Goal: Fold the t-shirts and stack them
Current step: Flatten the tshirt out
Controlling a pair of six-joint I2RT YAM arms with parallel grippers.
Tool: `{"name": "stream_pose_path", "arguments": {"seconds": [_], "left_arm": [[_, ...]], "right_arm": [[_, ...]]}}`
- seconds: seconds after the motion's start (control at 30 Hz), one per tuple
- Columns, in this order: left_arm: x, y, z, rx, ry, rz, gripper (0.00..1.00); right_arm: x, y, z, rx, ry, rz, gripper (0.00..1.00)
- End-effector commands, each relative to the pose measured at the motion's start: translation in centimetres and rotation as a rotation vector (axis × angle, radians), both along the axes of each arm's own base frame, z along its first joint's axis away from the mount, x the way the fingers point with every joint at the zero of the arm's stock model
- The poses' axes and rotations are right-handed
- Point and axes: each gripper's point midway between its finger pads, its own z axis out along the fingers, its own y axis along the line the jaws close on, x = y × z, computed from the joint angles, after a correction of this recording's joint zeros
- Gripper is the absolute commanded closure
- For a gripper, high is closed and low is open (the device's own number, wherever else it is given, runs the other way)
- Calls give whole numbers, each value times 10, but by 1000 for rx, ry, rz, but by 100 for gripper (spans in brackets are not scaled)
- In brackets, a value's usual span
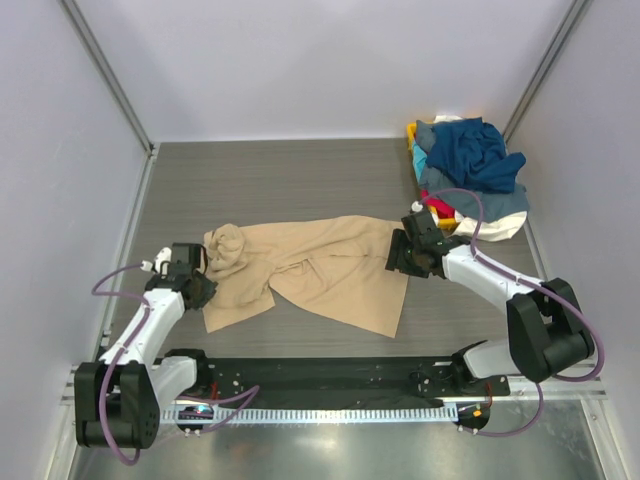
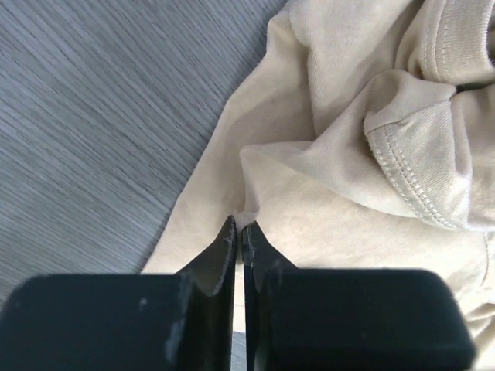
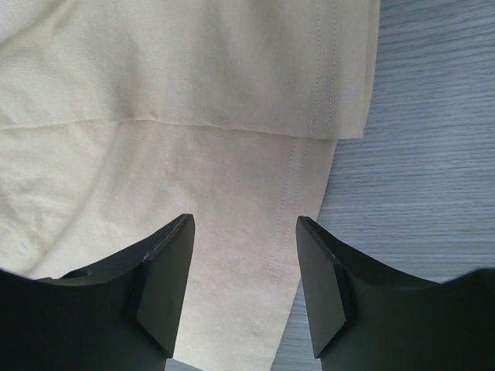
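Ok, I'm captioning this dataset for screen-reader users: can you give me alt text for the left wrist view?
The left hand, its two black fingers nearly together, pinches a fold at the edge of a crumpled tan t-shirt. The shirt lies on a grey wood-grain table, bunched up at the right.

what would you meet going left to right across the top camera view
left hand → tan t-shirt → right hand → pile of t-shirts

One tan t-shirt (image 1: 330, 265), one heap of coloured t-shirts (image 1: 475, 160), two arms (image 1: 140, 335) (image 1: 490, 275)
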Motion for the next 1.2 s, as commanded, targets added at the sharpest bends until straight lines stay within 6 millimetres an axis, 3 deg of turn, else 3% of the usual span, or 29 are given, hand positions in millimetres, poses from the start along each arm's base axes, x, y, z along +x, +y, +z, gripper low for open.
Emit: {"name": "stream_pose_path", "arguments": {"seconds": [0.0, 0.13, 0.27, 0.4, 0.53, 0.73, 1.17], "left_arm": [[13, -5, 8, -22, -40, -32, 100], [20, -6, 16, -23, -76, -47, 100], [27, 1, 34, 25, -130, -48, 100], [32, 5, 45, 51, -170, -51, 100], [34, 3, 45, 48, -178, -72, 100], [35, 1, 48, 48, -184, -94, 100], [32, 1, 51, 49, -191, -102, 100]], "right_arm": [[6, 0, 5, -4, -31, 0, 39], [7, -8, 12, -25, -59, -23, 38], [6, -23, 27, -35, -123, -89, 28], [7, -41, 21, -50, -107, -161, 27], [23, -53, 13, -50, -92, -219, 33], [38, -47, -10, -34, -49, -221, 47], [55, -54, -22, -66, -55, -249, 56]]}}
